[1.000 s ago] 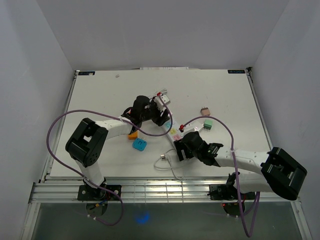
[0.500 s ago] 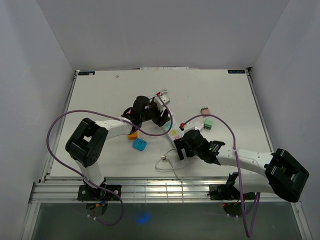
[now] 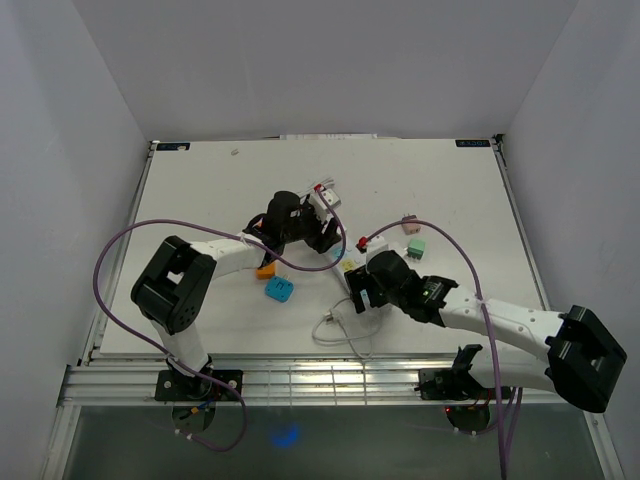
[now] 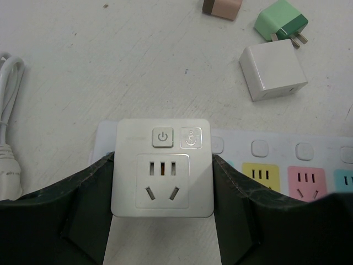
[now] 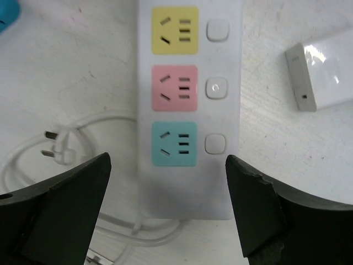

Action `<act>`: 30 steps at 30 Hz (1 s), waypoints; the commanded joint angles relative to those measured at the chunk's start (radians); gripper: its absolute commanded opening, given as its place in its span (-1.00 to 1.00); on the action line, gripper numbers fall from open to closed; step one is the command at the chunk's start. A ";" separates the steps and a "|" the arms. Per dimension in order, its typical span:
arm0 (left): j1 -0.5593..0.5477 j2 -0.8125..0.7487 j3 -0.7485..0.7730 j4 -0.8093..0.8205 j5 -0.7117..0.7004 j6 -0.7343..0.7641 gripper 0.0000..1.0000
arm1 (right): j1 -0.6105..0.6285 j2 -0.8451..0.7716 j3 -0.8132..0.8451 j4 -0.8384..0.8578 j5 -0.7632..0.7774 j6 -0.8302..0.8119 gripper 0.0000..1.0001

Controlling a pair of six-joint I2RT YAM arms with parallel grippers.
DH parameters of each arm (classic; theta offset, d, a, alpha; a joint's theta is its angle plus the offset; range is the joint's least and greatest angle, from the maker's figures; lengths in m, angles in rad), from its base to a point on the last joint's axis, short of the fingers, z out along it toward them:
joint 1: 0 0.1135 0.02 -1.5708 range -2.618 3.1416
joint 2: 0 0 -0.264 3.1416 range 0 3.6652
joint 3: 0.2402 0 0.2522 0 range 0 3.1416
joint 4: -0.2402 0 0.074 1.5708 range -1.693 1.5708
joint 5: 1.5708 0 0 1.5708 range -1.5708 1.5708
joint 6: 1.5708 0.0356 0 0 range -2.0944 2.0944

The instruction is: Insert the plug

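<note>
In the left wrist view my left gripper (image 4: 162,160) is shut on the plug (image 4: 161,182), a white square adapter with a power button and a socket face. Its dark fingers (image 4: 83,210) press both sides. The plug hangs over one end of the white power strip (image 4: 309,154), beside its yellow, pink and teal sockets. My right gripper (image 5: 168,165) stands open, with one finger on each side of the strip's (image 5: 187,187) other end, near the teal socket (image 5: 174,143). From above, the left gripper (image 3: 322,236) and the right gripper (image 3: 360,290) sit at opposite ends of the strip (image 3: 347,266).
A white charger cube (image 4: 273,72), a green adapter (image 3: 416,248) and a pinkish one (image 3: 410,225) lie right of the strip. An orange piece (image 3: 265,270) and a blue one (image 3: 279,289) lie to its left. The strip's white cable and pronged end (image 3: 326,320) coil near the front.
My right arm has risen a little, keeping its open gripper over the strip's near end. The left arm and the plug have stayed in place.
</note>
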 commanded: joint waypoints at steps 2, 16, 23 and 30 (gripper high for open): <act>-0.016 0.023 -0.024 -0.185 -0.011 -0.043 -1.00 | 0.001 -0.039 0.110 0.027 -0.016 -0.034 0.81; -0.016 0.020 -0.024 -0.184 -0.007 -0.041 -1.00 | -0.275 0.028 0.262 0.057 -0.271 -0.092 0.47; -0.016 0.025 -0.027 -0.176 0.001 -0.048 -1.00 | -0.427 0.167 0.348 0.149 -0.621 -0.065 0.24; -0.016 0.020 -0.025 -0.179 -0.004 -0.045 -1.00 | -0.452 0.326 0.463 0.231 -0.757 0.015 0.07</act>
